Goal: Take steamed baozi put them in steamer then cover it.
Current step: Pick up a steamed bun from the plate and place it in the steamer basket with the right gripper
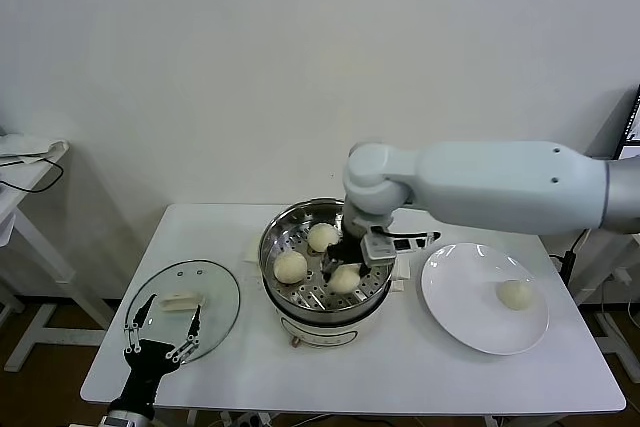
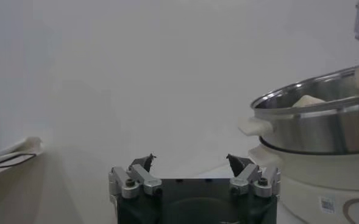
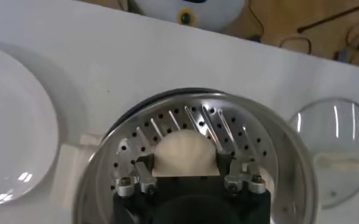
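The steamer (image 1: 274, 234) stands mid-table with a perforated tray inside. Two baozi (image 1: 322, 237) (image 1: 290, 265) lie on the tray. My right gripper (image 1: 347, 269) reaches down into the steamer, shut on a third baozi (image 1: 345, 280) at the tray's near right. In the right wrist view the fingers press both sides of this baozi (image 3: 185, 152) just above the tray (image 3: 228, 128). A fourth baozi (image 1: 516, 294) lies on the white plate (image 1: 470, 322). The cover (image 1: 215, 292) lies flat at the left. My left gripper (image 1: 167, 313) is open and empty over its near edge.
The plate sits right of the steamer, close to the table's right edge. The left wrist view shows the open left gripper (image 2: 191, 161) and the steamer's wall (image 2: 325, 128) off to one side. A white side table (image 1: 25, 162) stands at the far left.
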Action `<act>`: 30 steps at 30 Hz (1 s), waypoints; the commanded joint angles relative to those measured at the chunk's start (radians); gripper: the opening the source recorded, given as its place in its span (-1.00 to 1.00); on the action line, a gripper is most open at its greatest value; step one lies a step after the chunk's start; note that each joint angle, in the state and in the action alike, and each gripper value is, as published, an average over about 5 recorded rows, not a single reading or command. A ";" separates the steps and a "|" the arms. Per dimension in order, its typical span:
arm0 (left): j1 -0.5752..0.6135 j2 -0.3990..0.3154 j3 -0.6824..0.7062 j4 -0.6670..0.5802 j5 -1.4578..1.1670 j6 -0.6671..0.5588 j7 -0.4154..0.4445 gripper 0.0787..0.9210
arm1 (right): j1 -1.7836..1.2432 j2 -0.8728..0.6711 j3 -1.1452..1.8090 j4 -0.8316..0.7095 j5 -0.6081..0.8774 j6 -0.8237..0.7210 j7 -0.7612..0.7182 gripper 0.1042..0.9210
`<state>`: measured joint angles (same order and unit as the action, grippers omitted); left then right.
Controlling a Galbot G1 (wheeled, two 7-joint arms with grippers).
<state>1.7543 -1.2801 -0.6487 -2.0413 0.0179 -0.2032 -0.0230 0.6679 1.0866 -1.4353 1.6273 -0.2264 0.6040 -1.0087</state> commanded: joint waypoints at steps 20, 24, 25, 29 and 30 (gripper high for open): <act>-0.001 0.004 -0.001 0.007 -0.008 -0.007 -0.001 0.77 | -0.096 0.085 0.017 -0.054 -0.081 0.018 0.053 0.63; -0.001 0.005 0.000 0.008 -0.008 -0.007 0.000 0.77 | -0.076 0.069 0.018 -0.046 -0.061 0.015 0.037 0.75; -0.002 0.006 0.000 0.009 -0.008 -0.007 0.000 0.77 | -0.067 0.058 0.022 -0.043 -0.055 0.012 0.032 0.75; -0.006 0.007 0.001 0.010 -0.008 -0.006 0.000 0.77 | -0.027 -0.009 0.063 -0.041 -0.024 0.007 0.007 0.76; -0.007 0.007 0.002 0.009 -0.007 -0.005 0.000 0.77 | -0.016 -0.032 0.079 -0.047 -0.010 0.007 -0.002 0.76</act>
<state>1.7489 -1.2741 -0.6479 -2.0323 0.0102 -0.2095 -0.0242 0.6154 1.1204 -1.3960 1.5813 -0.2708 0.6168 -0.9861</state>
